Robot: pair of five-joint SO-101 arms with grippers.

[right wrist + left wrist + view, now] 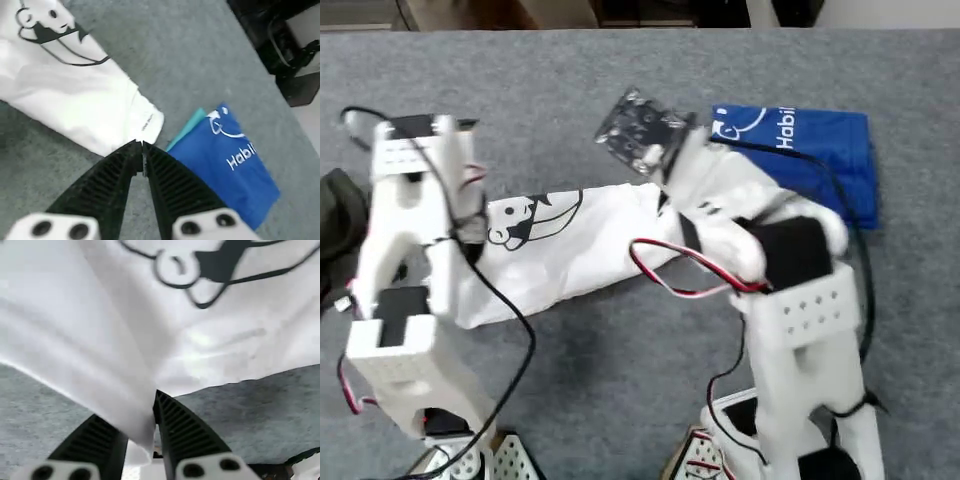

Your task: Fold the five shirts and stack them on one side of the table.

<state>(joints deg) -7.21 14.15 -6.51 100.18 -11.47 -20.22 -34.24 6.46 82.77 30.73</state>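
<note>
Shirts: at least three; white shirt (570, 250) soft, rumpled, long; blue shirt (820, 160) a folded rectangle.
Left claw (136, 415): pinching white shirt.
Right claw (141, 146): closed.

Grey felt-like table (620, 380). White shirt (570, 250), black print, lies across centre toward 9 o'clock. Folded blue shirt (820, 160) at 1 o'clock. Dark garment (338, 215) at 9 o'clock edge.

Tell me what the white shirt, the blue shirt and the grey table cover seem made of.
The white shirt: soft matte knit, likely cotton; it drapes and creases, with a black print. The blue shirt: similar matte fabric, folded flat, white print. The table cover: grey felt or short-pile carpet, judging by its fuzzy, flecked surface.
</note>
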